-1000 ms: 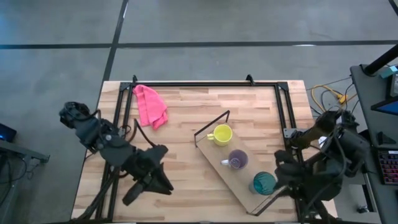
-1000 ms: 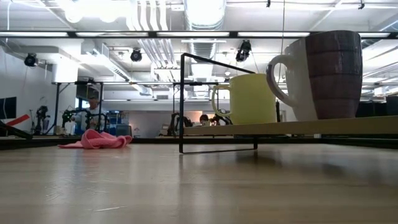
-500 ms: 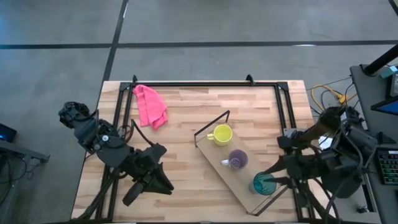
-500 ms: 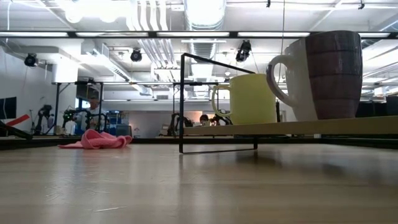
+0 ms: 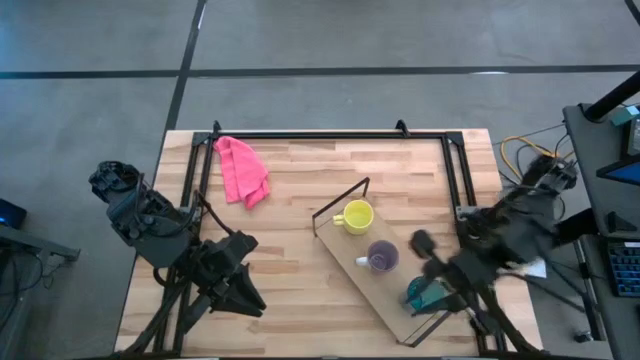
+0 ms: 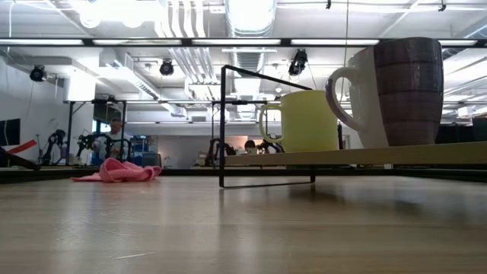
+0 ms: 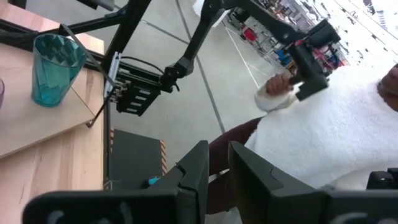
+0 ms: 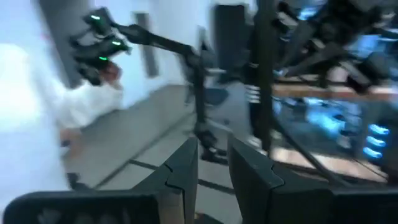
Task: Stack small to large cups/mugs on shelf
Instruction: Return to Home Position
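The plywood shelf [image 5: 350, 262] lies slantwise on the table's right half, with a black wire bracket [image 5: 340, 198] at its far end. On it stand, in a row, the yellow mug [image 5: 355, 215], the purple mug [image 5: 381, 258] and the teal ribbed cup [image 5: 421, 295]. The low view shows the yellow mug [image 6: 308, 122] and the purple mug [image 6: 403, 91] on the board [image 6: 358, 156]. The teal cup also shows in the left wrist view [image 7: 55, 59]. My left gripper [image 5: 238, 292] is shut and empty at the near left. My right gripper [image 5: 432, 268], blurred, is shut and hovers by the teal cup.
A pink cloth [image 5: 243, 170] lies at the far left of the slatted tabletop [image 5: 300, 240]. A black frame [image 5: 330, 134] runs along the table's far edge. A person in white [image 7: 323, 143] stands beyond the table, holding a hand controller.
My right arm has turned and risen at the shelf's near end, and still reaches over the teal cup. My left arm has drawn back a little toward the table's left edge. The mugs and cup have stayed in place.
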Controlling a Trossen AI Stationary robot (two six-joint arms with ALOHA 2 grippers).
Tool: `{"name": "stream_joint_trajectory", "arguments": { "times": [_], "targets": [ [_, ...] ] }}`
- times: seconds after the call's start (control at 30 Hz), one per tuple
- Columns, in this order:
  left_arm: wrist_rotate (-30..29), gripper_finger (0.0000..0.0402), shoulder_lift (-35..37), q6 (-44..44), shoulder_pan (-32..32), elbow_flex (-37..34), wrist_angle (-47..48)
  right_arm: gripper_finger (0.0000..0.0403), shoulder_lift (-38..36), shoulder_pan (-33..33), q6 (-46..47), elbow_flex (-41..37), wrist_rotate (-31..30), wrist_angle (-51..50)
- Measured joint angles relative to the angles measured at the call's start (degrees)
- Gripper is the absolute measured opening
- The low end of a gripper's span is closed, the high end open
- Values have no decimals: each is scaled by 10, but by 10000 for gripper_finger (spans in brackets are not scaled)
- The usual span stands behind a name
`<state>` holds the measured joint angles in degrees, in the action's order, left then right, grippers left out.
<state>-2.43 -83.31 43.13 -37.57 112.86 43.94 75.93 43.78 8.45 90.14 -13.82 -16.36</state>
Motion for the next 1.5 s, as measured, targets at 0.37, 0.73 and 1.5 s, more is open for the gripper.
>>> {"name": "stream_joint_trajectory", "arguments": {
  "times": [0.37, 0.73, 1.5],
  "targets": [
    [-30, 47, 14, -18, -1, 0, 7, 73, -47, -296, 65, -125, 250, 46],
    [-105, 47, 131, -184, -1, -79, -4, 75, -258, -297, 71, -280, 197, 57],
    [-140, 47, 516, -217, 1, -753, -485, 73, -448, -258, 102, -503, 121, 153]
  ]
}}
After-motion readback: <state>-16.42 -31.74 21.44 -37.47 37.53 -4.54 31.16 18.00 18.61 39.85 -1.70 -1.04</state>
